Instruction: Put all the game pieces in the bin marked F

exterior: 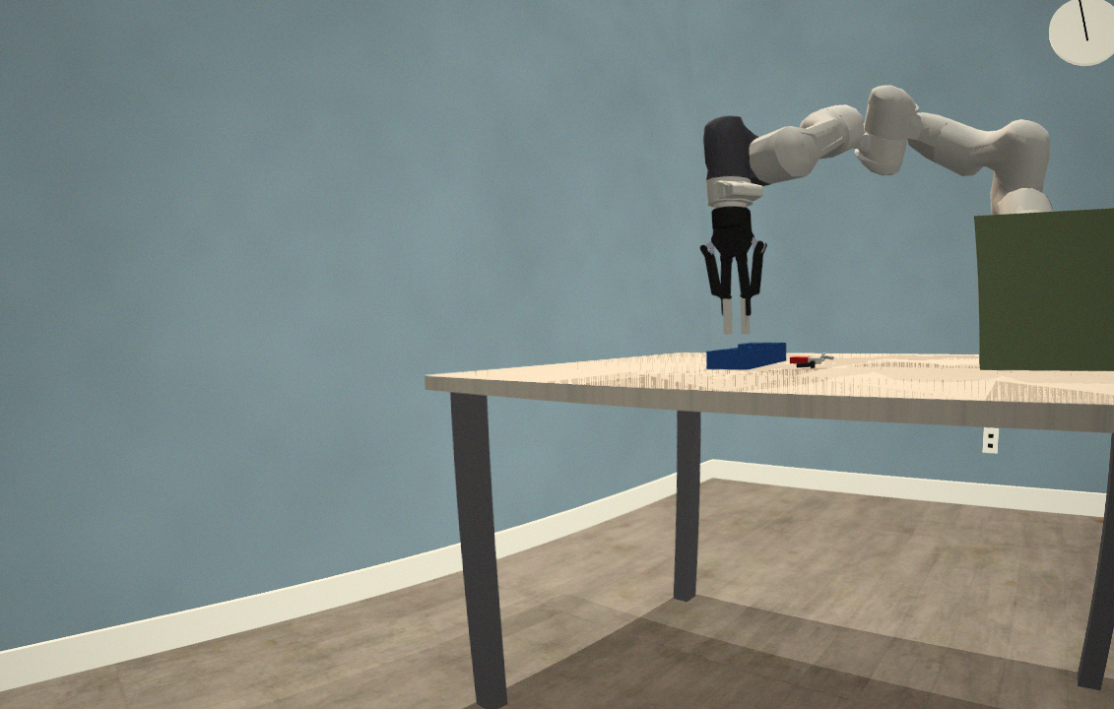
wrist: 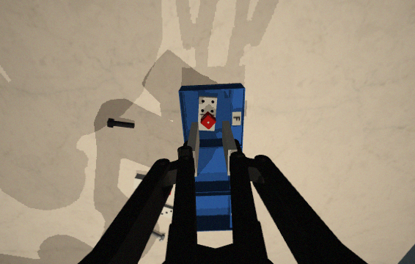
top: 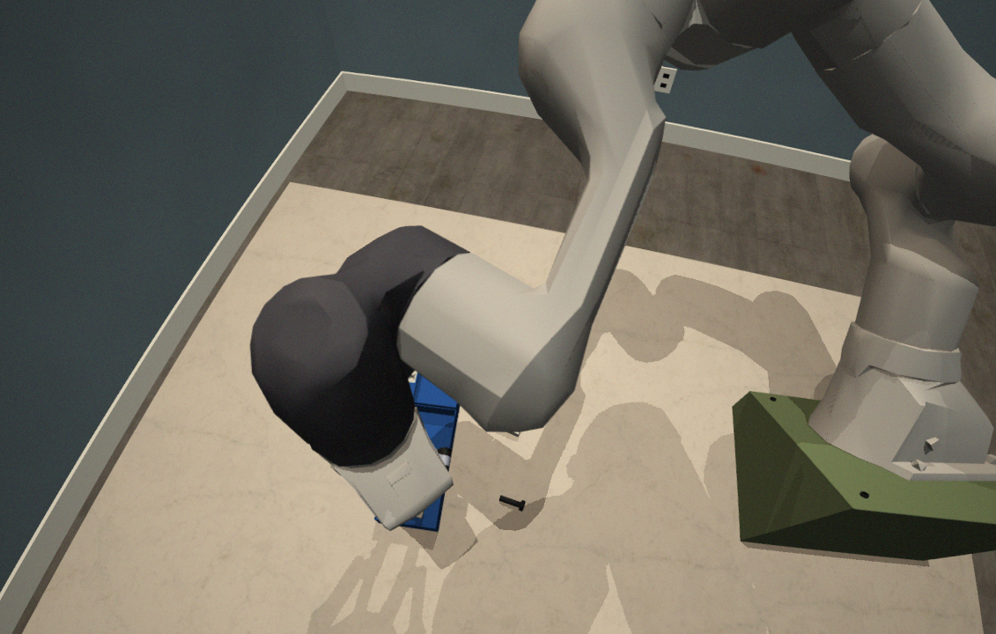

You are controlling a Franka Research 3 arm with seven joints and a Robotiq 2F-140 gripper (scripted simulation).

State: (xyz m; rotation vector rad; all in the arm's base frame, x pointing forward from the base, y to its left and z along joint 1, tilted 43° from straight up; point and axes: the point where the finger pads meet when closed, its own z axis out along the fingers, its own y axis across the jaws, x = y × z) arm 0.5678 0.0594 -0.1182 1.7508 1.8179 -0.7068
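End effector [exterior: 736,331] [wrist: 210,131] pointing down, fingers [exterior: 727,315] slightly apart

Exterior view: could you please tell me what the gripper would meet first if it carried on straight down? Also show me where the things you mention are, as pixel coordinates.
Bin F [top: 430,517] [exterior: 724,359] [wrist: 212,87] or its contents, probably near the red die [wrist: 208,121]; depth is unclear, so the gripper's [exterior: 736,331] [wrist: 210,123] exact contact point is uncertain.
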